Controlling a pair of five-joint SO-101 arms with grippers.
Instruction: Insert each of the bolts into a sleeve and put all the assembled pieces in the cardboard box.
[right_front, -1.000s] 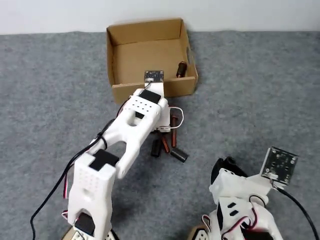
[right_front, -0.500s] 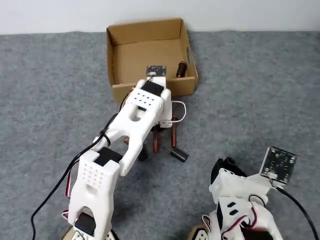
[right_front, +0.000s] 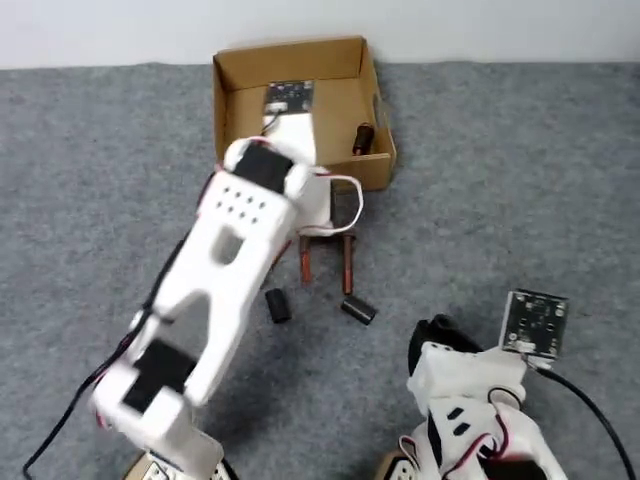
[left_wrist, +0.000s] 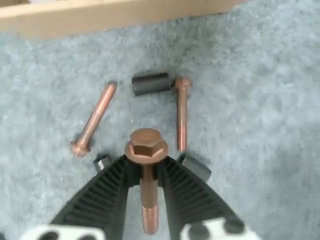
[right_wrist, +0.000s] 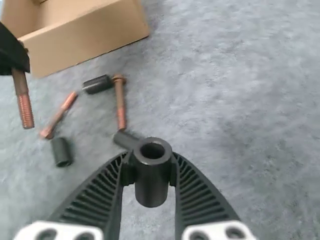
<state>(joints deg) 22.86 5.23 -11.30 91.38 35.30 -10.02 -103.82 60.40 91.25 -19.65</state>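
Grey carpet (right_front: 520, 180): left fingers (left_wrist: 107, 192) clamp a copper bolt (left_wrist: 146, 150) (shank hanging down); right fingers (right_wrist: 196, 195) grip a black sleeve (right_wrist: 151, 172).

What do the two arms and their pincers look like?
Both are white plastic shells with black motor blocks: the left arm, with a patch of small round holes, and the right arm. Thin red, black and white cables run along them. Each wrist carries a small camera board. The left pincer and right pincer have black ribbed fingers on white bases.

Left gripper (left_wrist: 144, 162), right gripper (right_wrist: 151, 165): both clamped (left arm (right_front: 235, 260) outstretched)
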